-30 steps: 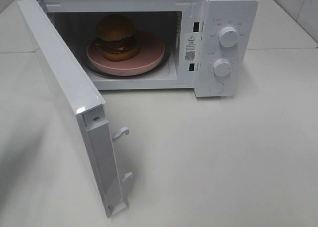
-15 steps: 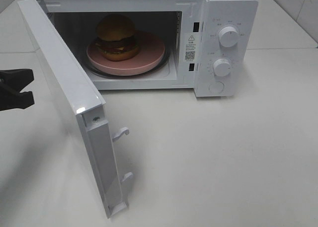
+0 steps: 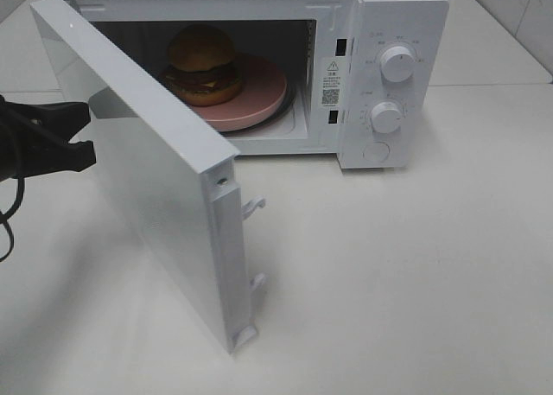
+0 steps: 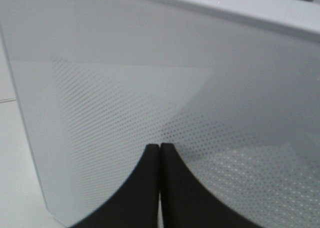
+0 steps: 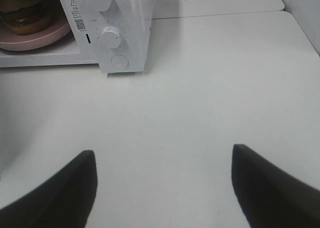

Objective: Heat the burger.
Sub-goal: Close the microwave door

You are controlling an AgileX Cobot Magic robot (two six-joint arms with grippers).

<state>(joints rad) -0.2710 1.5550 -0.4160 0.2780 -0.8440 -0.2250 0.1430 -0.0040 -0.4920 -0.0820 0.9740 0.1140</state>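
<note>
Microwave bears a warning-triangle and QR sticker; left tool pinched closed against its door, right tool wide

**Little to read on the microwave**

A sticker on the microwave front frame shows a warning triangle with an exclamation mark above a QR code. Its small print is illegible. Faint markings ring the upper knob and lower knob, too small to read.

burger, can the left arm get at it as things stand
Probably not. The shut left gripper is at the outer face of the half-open microwave door, which stands between it and the burger on the pink plate inside. It would have to go round the door's free edge.
</note>
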